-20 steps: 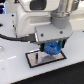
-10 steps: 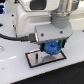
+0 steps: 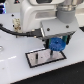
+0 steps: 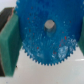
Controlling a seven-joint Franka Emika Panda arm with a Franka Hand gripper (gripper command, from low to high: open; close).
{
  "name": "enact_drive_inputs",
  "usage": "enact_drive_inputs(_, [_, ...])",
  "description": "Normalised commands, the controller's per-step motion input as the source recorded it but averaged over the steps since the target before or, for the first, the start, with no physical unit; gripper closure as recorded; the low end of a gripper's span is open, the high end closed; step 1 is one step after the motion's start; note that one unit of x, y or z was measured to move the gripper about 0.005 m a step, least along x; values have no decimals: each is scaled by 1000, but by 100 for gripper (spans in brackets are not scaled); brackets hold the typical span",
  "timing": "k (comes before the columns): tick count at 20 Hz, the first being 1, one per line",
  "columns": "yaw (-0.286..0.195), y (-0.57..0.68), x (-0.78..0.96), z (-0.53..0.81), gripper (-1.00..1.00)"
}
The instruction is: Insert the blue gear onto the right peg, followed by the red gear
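The blue gear (image 3: 57,45) sits right of centre in the exterior view, held at the lower end of the white Panda arm (image 3: 47,15) and hanging just above the far right corner of the white rectangular plate (image 3: 44,58) with its black border. The tool (image 3: 56,44) is clamped on the blue gear: in the wrist view the disc fills most of the frame (image 4: 47,32), and green pads (image 4: 8,42) press against its toothed rim on either side, one pad plain at the frame's edge, the other only a sliver. At the gear's centre hole a small grey-brown round end shows (image 4: 48,24), which may be the tip of a peg seen through the hole, though the blur leaves it uncertain whether the gear is already threaded on it. In the exterior view a thin dark pin (image 3: 49,54) stands upright on the plate just below the gear; which of the two pegs it is cannot be told at this size. The plate lies on the pale surface (image 3: 15,67), tilted across the lower middle of the frame. A dark cable (image 3: 12,31) runs across the left. The red gear cannot be made out in either view.
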Motion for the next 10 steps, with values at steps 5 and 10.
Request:
enact_drive_inputs(5, [0, -216, 191, -105, 100])
enact_drive_inputs(10, [0, -84, 139, -123, 100])
